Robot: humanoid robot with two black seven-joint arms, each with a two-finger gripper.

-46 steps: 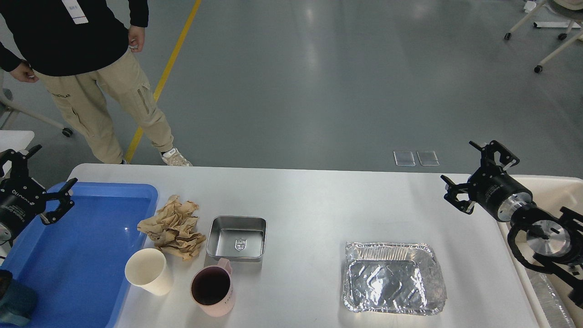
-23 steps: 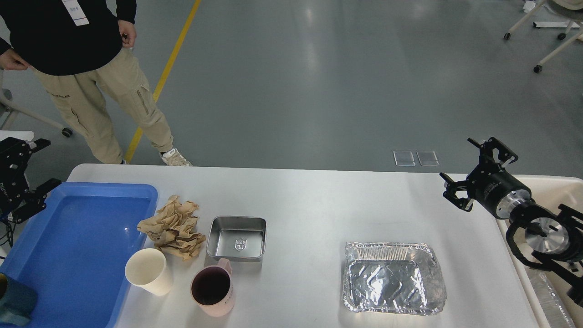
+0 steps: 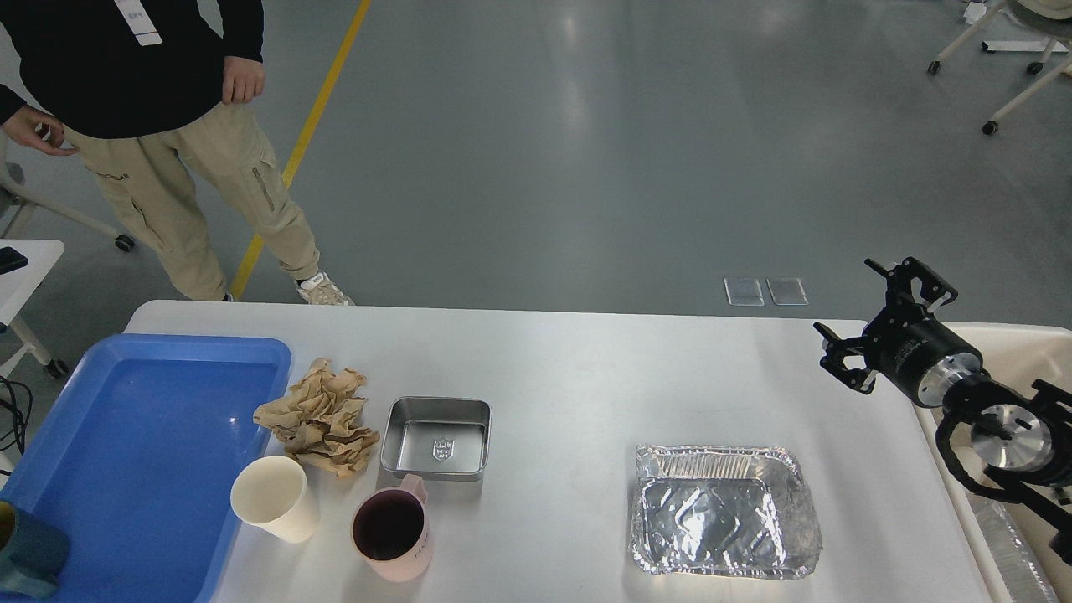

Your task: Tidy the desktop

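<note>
The white desktop (image 3: pixel 586 368) fills the lower part of the head view. On it lie a crumpled brown paper (image 3: pixel 321 416), a square steel dish (image 3: pixel 436 437), a cream paper cup (image 3: pixel 273 497), a pink mug (image 3: pixel 391 528) and a foil tray (image 3: pixel 724 511). My right gripper (image 3: pixel 886 322) is open and empty above the desktop's right edge, well apart from the foil tray. My left gripper is out of view.
A blue plastic tray (image 3: pixel 126 452) sits at the left, with a teal cup (image 3: pixel 25 557) at its front corner. A cream bin (image 3: pixel 1013 352) stands right of the desktop. A person (image 3: pixel 151 109) stands beyond the far left corner.
My left gripper has drawn back to the left and left the view. My right gripper has hardly moved. The person has shifted his hands.
</note>
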